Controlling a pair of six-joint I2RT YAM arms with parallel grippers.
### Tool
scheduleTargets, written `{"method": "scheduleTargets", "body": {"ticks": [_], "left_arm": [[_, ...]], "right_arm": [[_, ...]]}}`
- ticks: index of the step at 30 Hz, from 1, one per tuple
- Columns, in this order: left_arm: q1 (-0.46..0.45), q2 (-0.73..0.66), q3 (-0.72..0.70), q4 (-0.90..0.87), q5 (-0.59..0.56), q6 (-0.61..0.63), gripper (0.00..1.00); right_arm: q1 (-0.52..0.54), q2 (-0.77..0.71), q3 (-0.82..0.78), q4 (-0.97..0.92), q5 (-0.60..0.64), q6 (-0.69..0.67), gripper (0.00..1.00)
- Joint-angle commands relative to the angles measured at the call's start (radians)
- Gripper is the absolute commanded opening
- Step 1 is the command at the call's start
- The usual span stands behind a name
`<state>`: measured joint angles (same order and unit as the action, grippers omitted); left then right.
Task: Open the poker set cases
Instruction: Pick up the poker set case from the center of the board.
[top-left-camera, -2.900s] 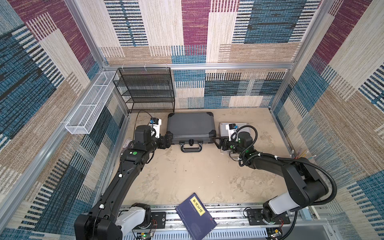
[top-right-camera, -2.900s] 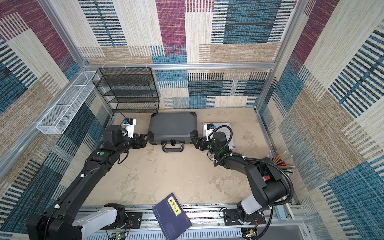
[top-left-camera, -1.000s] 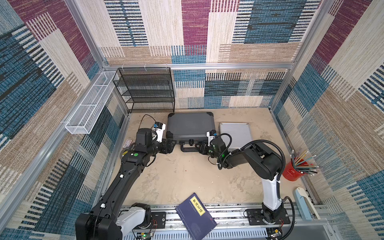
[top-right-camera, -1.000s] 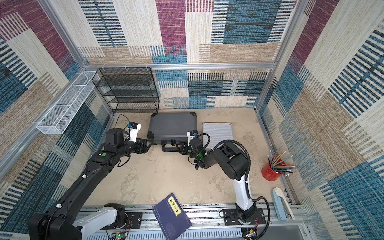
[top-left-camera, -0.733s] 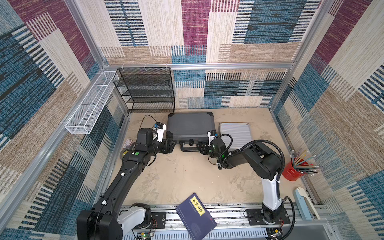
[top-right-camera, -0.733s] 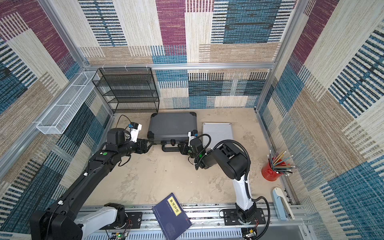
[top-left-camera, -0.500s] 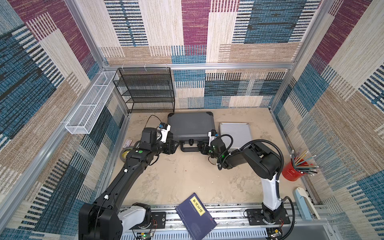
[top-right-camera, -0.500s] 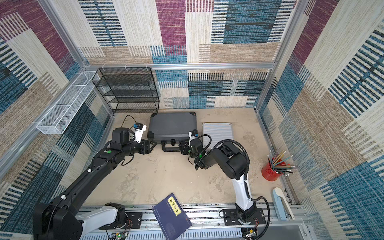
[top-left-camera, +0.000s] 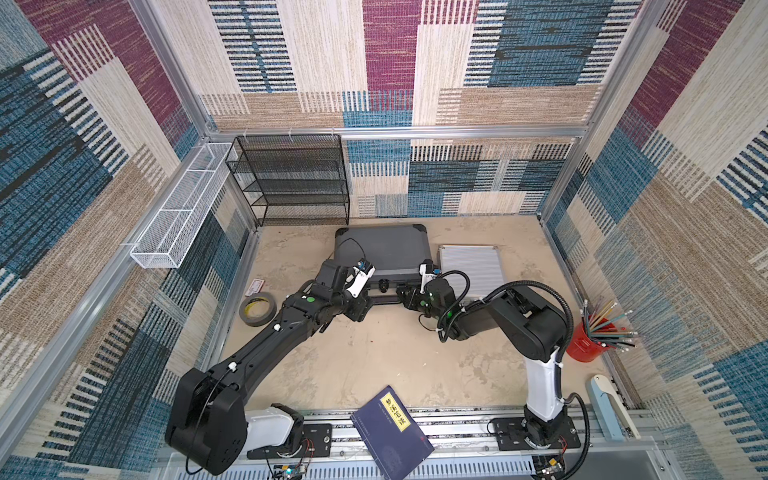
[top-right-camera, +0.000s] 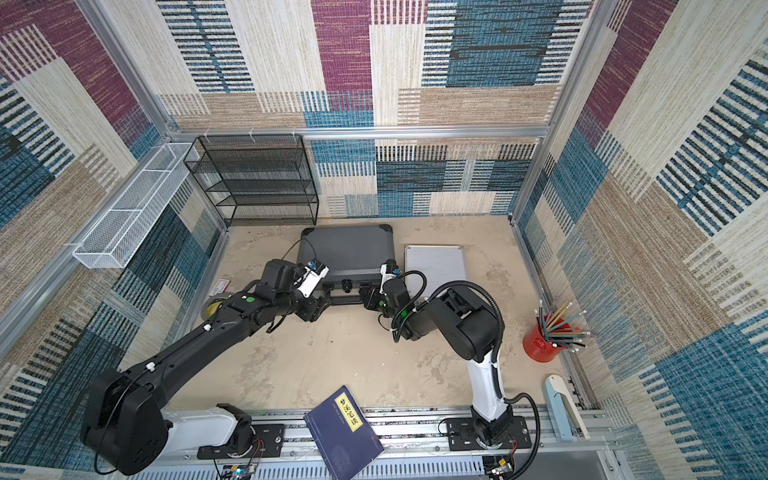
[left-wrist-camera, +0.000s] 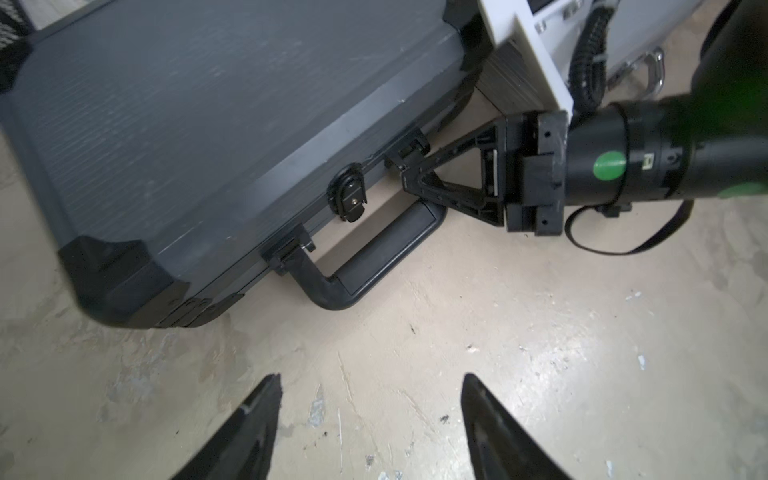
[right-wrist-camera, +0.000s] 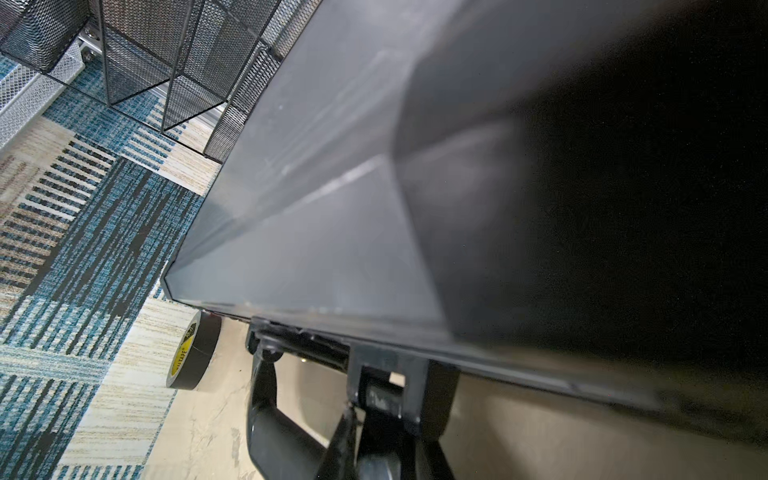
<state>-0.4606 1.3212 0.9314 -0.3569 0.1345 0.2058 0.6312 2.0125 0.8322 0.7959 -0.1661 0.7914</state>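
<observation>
Larger case (top-left-camera: 386, 249) before shelf rack (top-left-camera: 291, 183), smaller case (top-left-camera: 473, 266) just right of it, tape roll (top-left-camera: 255, 321) left, book (top-left-camera: 390, 436) at near edge

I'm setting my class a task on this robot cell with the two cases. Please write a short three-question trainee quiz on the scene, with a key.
1. True or false: the large dark grey case with black corners has its lid raised.
2. Which gripper's jaws stand apart? A) left gripper B) right gripper C) both
3. Fill in: the right gripper's tips sit at a black ____ on the grey case's front edge, beside its black bar handle.
Key: 1 false; 2 A; 3 latch.
</observation>
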Motion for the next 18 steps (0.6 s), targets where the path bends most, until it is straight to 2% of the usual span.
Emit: {"method": "scheduleTargets", "body": {"ticks": [1, 6, 12, 14, 18], "left_arm": [[-0.016, 0.024, 0.005, 0.059, -0.021, 0.113, 0.71], [-0.034, 0.094, 0.039, 0.081, 0.079, 0.147, 0.71], [-0.101, 0.190, 0.079, 0.016, 0.134, 0.197, 0.70], [-0.134, 0.200, 0.072, 0.017, 0.086, 0.213, 0.70], [-0.198, 0.204, 0.019, 0.080, -0.105, 0.274, 0.70]], "right_arm": [[0.007, -0.036, -0.020, 0.060, -0.165, 0.055, 0.00], [0.006, -0.082, -0.086, 0.048, -0.195, 0.051, 0.00], [0.006, -0.135, -0.150, 0.030, -0.214, 0.054, 0.00], [0.006, -0.146, -0.154, 0.008, -0.214, 0.059, 0.00], [0.006, -0.160, -0.135, -0.047, -0.228, 0.079, 0.00]]}}
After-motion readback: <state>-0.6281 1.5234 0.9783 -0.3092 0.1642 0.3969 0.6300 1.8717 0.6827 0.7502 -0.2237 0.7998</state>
